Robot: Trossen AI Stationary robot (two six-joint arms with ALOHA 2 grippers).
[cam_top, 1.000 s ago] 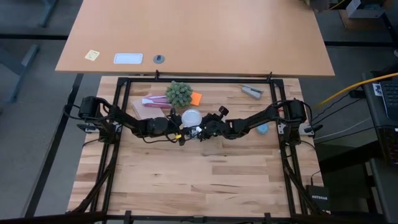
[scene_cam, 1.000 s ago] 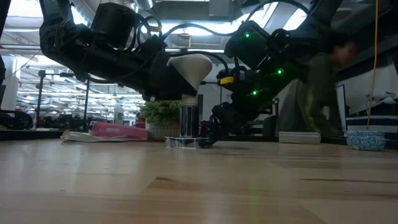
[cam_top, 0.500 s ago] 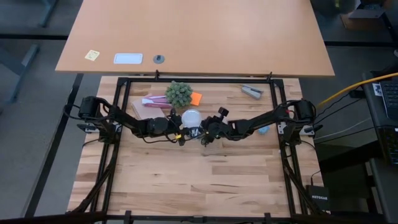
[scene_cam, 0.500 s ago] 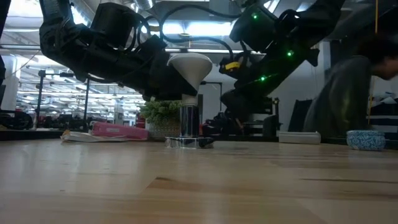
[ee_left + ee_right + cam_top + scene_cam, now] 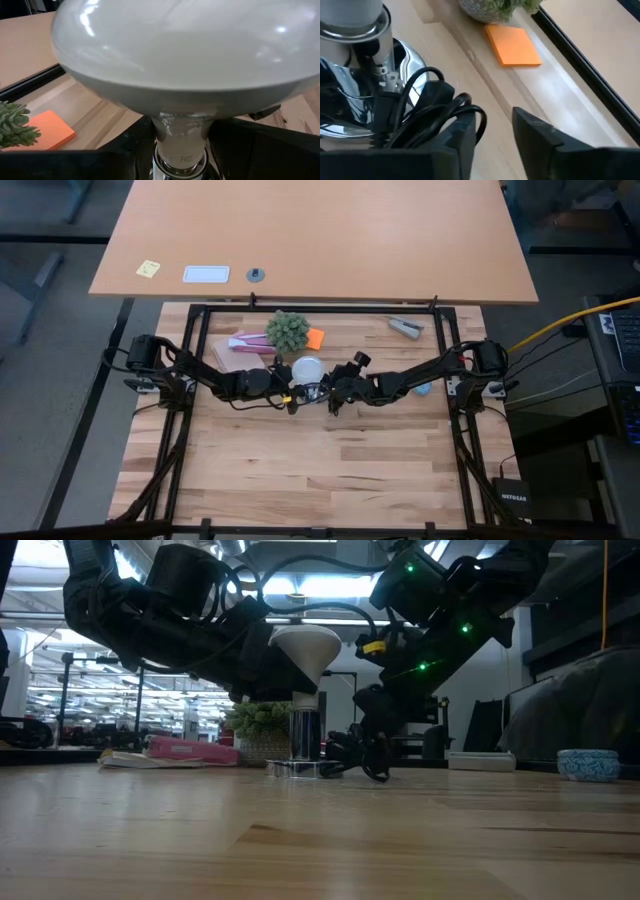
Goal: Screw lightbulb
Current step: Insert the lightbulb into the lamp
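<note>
The frosted white lightbulb [image 5: 305,645] stands upright (dome up, grey base down), gripped by the left gripper [image 5: 290,388]; right gripper [image 5: 492,131] open, empty.

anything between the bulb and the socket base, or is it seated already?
Nothing visible in the way. The lightbulb stands upright with its screw base already in the chrome socket, the left gripper around its neck. The right gripper sits beside the socket, at the coiled black cord, fingers apart, holding nothing.
</note>
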